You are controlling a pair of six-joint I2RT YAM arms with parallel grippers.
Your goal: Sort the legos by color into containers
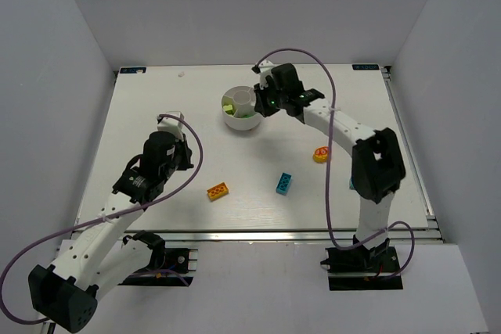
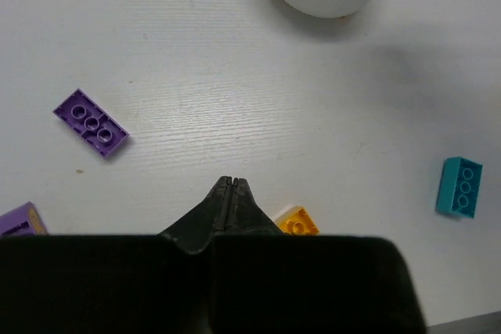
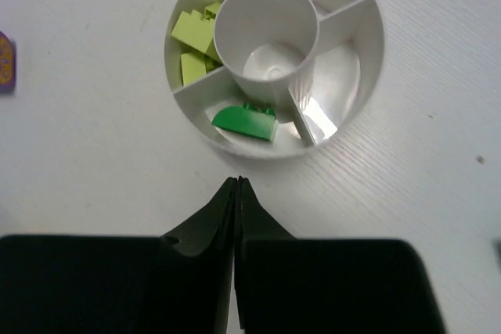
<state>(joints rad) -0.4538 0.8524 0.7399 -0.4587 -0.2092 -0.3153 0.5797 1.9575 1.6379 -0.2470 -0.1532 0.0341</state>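
The round white bowl (image 1: 241, 120) with its hub and dividers stands at the table's far middle. In the right wrist view the bowl (image 3: 356, 13) holds lime bricks (image 3: 192, 41) in one wedge and a green brick (image 3: 246, 121) in the wedge beside it. My right gripper (image 3: 236, 181) is shut and empty, just outside the bowl's near rim; in the top view it (image 1: 261, 105) hangs by the bowl's right side. My left gripper (image 2: 232, 181) is shut and empty above the table, well above and away from an orange-yellow brick (image 2: 297, 223). A purple brick (image 2: 90, 123) lies to its left.
A cyan brick (image 1: 284, 183) and the orange-yellow brick (image 1: 218, 191) lie near the front middle. The round yellow-orange piece with red (image 1: 321, 153) lies by the right arm. A second purple brick (image 2: 16, 220) shows at the left wrist view's edge. The left arm hides the purple bricks from above.
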